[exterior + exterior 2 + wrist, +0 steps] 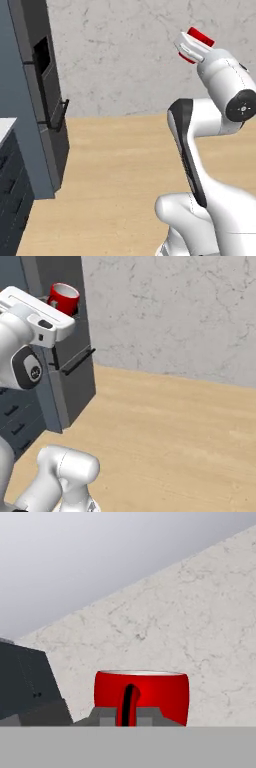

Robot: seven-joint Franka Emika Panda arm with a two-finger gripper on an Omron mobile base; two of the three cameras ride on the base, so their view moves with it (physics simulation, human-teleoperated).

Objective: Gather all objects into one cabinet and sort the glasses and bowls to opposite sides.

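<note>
Tool (194, 46) raised high in our left base view, closed on the red cup (201, 36) against the marbled wall (125, 55). From the right base, we see the cup (64, 298) before a dark tall unit (75, 356). Our hand view shows a finger (129, 704) across the cup (160, 694).

I count one red cup (141, 696), one gripper (129, 712), one dark tall unit (47, 100) with two bar handles (77, 362), and a few grey drawers (11, 200).

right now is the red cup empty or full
Empty: the right base view looks into the red cup, held in the shut gripper, and shows a bare white inside.
</note>
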